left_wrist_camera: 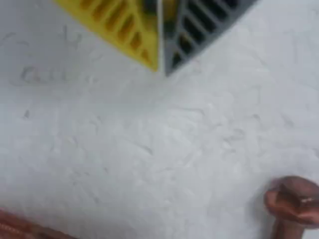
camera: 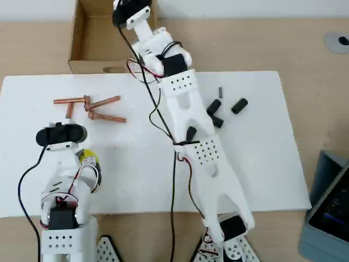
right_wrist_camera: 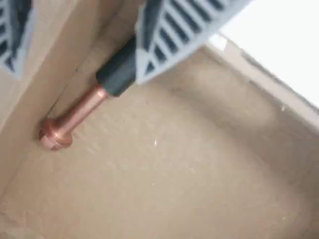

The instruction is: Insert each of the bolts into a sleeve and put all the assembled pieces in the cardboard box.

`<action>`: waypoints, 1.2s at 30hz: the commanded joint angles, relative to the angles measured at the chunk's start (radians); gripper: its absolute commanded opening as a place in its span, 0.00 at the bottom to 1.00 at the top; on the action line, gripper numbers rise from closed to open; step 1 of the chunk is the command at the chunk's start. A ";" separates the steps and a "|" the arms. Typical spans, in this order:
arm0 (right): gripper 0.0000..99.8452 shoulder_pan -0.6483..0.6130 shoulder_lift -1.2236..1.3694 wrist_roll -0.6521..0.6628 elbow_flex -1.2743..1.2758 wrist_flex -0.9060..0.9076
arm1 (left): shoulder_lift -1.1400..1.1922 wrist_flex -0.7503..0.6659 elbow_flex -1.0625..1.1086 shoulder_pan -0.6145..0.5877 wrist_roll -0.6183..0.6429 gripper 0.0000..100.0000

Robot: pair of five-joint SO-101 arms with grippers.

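My right gripper (camera: 131,12) hangs inside the cardboard box (camera: 82,41), and its fingers (right_wrist_camera: 179,35) stand apart in the right wrist view. A copper bolt in a black sleeve (right_wrist_camera: 84,112) lies on the box floor against a wall, beside one finger. Several bare copper bolts (camera: 92,108) lie in a heap on the white mat (camera: 136,164) at the left. Black sleeves (camera: 217,112) lie at the mat's right, partly under the right arm. My left gripper (camera: 84,157) is shut and empty just above the mat, near a bolt head (left_wrist_camera: 294,199).
The long right arm (camera: 191,125) crosses the mat diagonally from the near edge to the box. A dark grey device (camera: 331,207) sits off the mat at the right. A small grey disc (camera: 338,41) lies at the far right of the table.
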 commanded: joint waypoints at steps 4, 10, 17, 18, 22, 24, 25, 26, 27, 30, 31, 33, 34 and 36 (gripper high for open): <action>0.17 -0.004 -0.113 0.006 -0.054 0.117 | -0.010 -0.002 0.002 -0.011 0.000 0.00; 0.17 0.012 -0.196 0.008 -0.053 0.221 | -0.010 -0.002 0.002 -0.011 0.000 0.00; 0.17 0.050 -0.291 0.008 -0.053 0.425 | -0.010 -0.002 0.002 -0.011 0.000 0.00; 0.17 0.054 -0.302 0.008 -0.053 0.457 | -0.010 -0.002 0.002 -0.011 0.000 0.00; 0.17 0.067 -0.338 0.008 -0.051 0.601 | -0.010 -0.002 0.002 -0.011 0.000 0.00; 0.17 0.074 -0.348 0.008 -0.047 0.644 | -0.010 -0.002 0.002 -0.011 0.000 0.00; 0.17 0.085 -0.352 0.005 -0.047 0.644 | -0.010 -0.002 0.002 -0.011 0.000 0.00; 0.17 0.096 -0.357 0.005 -0.047 0.644 | -0.010 -0.002 0.002 -0.011 0.000 0.00; 0.17 0.102 -0.366 0.006 -0.047 0.644 | -0.010 -0.002 0.002 -0.011 0.000 0.00; 0.17 0.116 -0.386 0.006 -0.008 0.644 | -0.010 -0.002 0.002 -0.011 0.000 0.00; 0.17 0.119 -0.398 0.006 0.025 0.644 | -0.010 0.000 0.002 -0.011 0.000 0.00; 0.17 0.125 -0.444 0.006 0.110 0.646 | -0.010 0.000 0.002 -0.011 0.000 0.00; 0.17 0.134 -0.481 0.006 0.160 0.646 | -0.010 0.000 0.002 -0.011 0.000 0.00; 0.17 0.145 -0.565 0.006 0.271 0.646 | -0.010 0.000 0.002 -0.011 0.000 0.00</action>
